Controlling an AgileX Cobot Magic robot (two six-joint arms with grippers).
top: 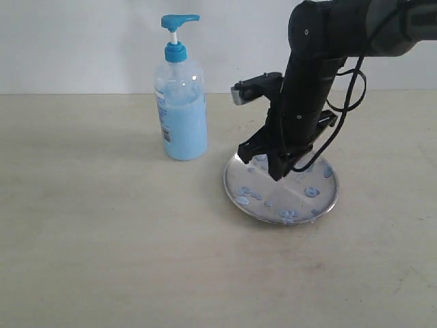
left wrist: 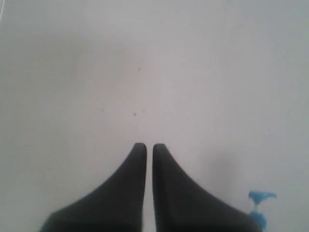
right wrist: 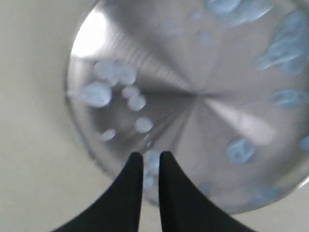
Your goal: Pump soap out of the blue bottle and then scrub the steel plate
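Pale tabletop (top: pixel 102 260), bare at the front. Further in, right of centre, the steel plate (top: pixel 283 198) lies flat, round and shiny, raised rim. Soap (top: pixel 311 192) sits on it as scattered pale blue blobs, more toward the rim than the middle.

Right arm (top: pixel 307 89) comes in from the upper right, bends at the elbow and drops steeply onto the plate's far left part, wrist angled down and toward the left. Cable loops off its right side. Right claw (right wrist: pixel 150 155) points down at the plate near the rim, among small blobs. Fingers are nearly together, only a thin slit between them, nothing held. Cannot tell if the tips touch the metal.

Behind and left of the plate, near it but apart, the blue bottle (top: pixel 183 123) stands upright, about two thirds full of light blue liquid, label on its left side, pump head (top: pixel 179 22) with its spout pointing right. Plain wall (top: pixel 82 41) at the back.

Left claw (left wrist: pixel 146 146) shows only in its own wrist view: fingers almost together, narrow gap, empty, over plain pale surface, with the pump head at the frame edge.
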